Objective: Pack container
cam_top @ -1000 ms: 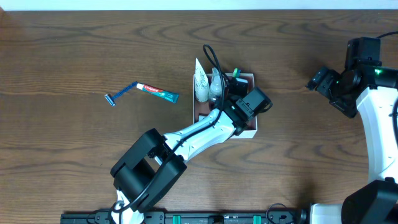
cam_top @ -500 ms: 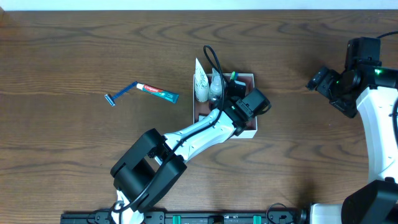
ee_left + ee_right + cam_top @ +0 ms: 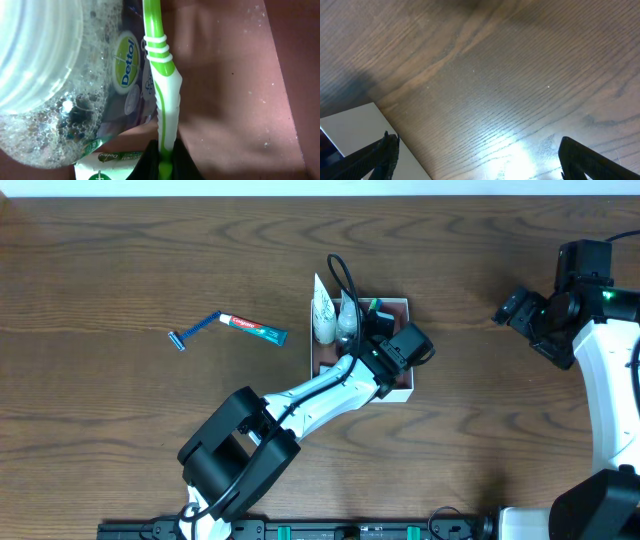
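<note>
The container (image 3: 402,391), a shallow white-walled box with a pink-brown inside (image 3: 235,85), sits mid-table. My left gripper (image 3: 380,320) is down inside it, shut on the handle end of a green and white toothbrush (image 3: 162,90) that leans up toward the far side of the box. Beside it are a clear bottle with foam and a Dettol label (image 3: 65,100) and a green Dettol soap carton (image 3: 107,162). A white tube (image 3: 323,312) leans over the box's far left wall. My right gripper (image 3: 512,308) is open and empty above bare table at the far right.
A red-and-teal toothpaste tube (image 3: 253,329) and a blue razor (image 3: 195,331) lie on the wooden table to the left of the box. A white edge (image 3: 360,130) shows at the lower left of the right wrist view.
</note>
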`<state>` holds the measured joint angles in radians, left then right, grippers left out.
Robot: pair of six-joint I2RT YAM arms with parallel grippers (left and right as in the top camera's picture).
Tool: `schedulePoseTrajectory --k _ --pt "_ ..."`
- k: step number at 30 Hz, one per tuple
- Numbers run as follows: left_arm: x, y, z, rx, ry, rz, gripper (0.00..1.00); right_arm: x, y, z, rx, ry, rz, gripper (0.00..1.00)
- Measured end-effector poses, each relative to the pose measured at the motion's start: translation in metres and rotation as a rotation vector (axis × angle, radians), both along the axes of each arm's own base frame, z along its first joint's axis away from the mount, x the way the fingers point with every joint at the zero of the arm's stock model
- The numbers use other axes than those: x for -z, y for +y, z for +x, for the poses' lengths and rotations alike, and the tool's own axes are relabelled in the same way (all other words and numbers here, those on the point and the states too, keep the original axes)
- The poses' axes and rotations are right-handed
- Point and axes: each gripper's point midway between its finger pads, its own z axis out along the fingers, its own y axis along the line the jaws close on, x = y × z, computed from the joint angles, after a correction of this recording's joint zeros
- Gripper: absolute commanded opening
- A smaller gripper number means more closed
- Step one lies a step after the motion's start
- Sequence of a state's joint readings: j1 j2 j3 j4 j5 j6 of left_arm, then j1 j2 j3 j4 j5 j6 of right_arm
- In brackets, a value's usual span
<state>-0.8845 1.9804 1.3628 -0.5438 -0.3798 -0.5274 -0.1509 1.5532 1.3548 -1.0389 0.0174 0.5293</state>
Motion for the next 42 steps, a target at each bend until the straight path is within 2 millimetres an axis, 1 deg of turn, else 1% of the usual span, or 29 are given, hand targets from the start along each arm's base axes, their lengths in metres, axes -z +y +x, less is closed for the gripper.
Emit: schedulePoseTrajectory --k 7,10,12,13,14,17,24,31,42 --pt "0.002 0.003 -0.004 0.002 0.022 0.015 0.05 0.000 0.000 0.000 0.000 0.000 0.000 0.99" --pt "0.002 0.004 -0.004 0.002 0.022 0.016 0.08 0.000 0.000 0.000 0.000 0.000 0.000 0.99" --pt "0.002 0.004 -0.004 0.002 0.022 0.016 0.16 0.000 0.000 0.000 0.000 0.000 0.000 0.99" --pt "0.002 0.003 -0.004 0.001 0.022 0.014 0.22 0.000 0.000 0.000 0.000 0.000 0.000 0.99" --pt "0.002 0.003 -0.004 0.004 0.021 0.015 0.25 0.000 0.000 0.000 0.000 0.000 0.000 0.99" --pt "0.001 0.001 -0.002 0.007 0.013 0.007 0.31 0.000 0.000 0.000 0.000 0.000 0.000 0.99" --pt "-0.002 -0.007 0.004 0.043 -0.016 -0.008 0.32 0.000 0.000 0.000 0.000 0.000 0.000 0.99" --pt "-0.009 -0.019 0.014 0.099 -0.062 -0.028 0.32 0.000 0.000 0.000 0.000 0.000 0.000 0.99" --pt "-0.012 -0.022 0.016 0.156 -0.075 -0.005 0.32 0.000 0.000 0.000 0.000 0.000 0.000 0.99"
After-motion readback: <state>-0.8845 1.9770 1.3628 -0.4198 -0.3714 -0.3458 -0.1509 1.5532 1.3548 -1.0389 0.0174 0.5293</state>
